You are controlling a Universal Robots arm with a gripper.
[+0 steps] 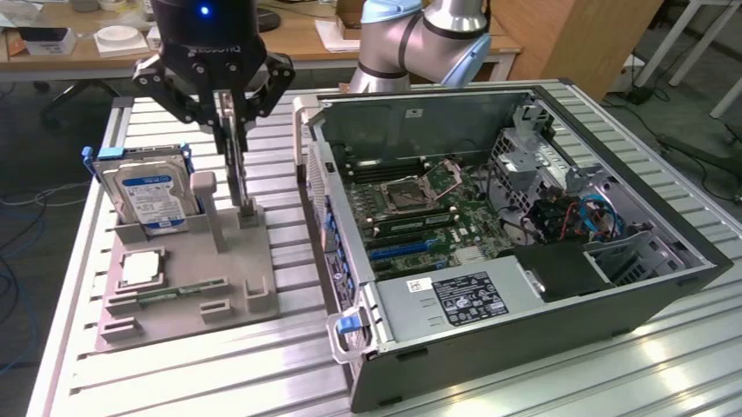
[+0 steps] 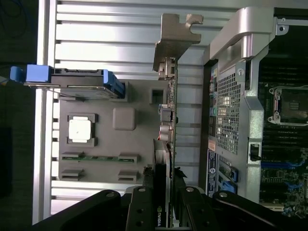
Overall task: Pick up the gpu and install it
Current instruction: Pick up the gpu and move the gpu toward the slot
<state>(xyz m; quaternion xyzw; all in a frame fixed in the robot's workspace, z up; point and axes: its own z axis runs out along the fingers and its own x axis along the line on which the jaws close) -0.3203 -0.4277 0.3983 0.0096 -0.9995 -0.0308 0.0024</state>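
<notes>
Plainly, the main risk is the grip: the gripper [image 1: 228, 122] pinches the gpu [image 1: 239, 169] only along its upper edge, and the card is thin and smooth, so a jolt or sideways knock could let it twist or slip between the fingers [image 2: 144, 197]. A 2nd hazard is the tray [image 1: 186, 308]: the card's lower end is at the tray's upright post, and whether it sits in a slot or just above it cannot be told, so a tilted pull could jam it or drag the tray along. The hard drive [image 1: 151, 195] stands just beside on the exterior view's left and the open case [image 1: 522, 347] is near on the right, so a swing either way could clip one. As to place, the gpu hangs upright and edge-on directly below the gripper, clamped between its 2 jaws, its silvery bracket [image 2: 175, 33] at the end away from the fingers, over the tray and outside the case
</notes>
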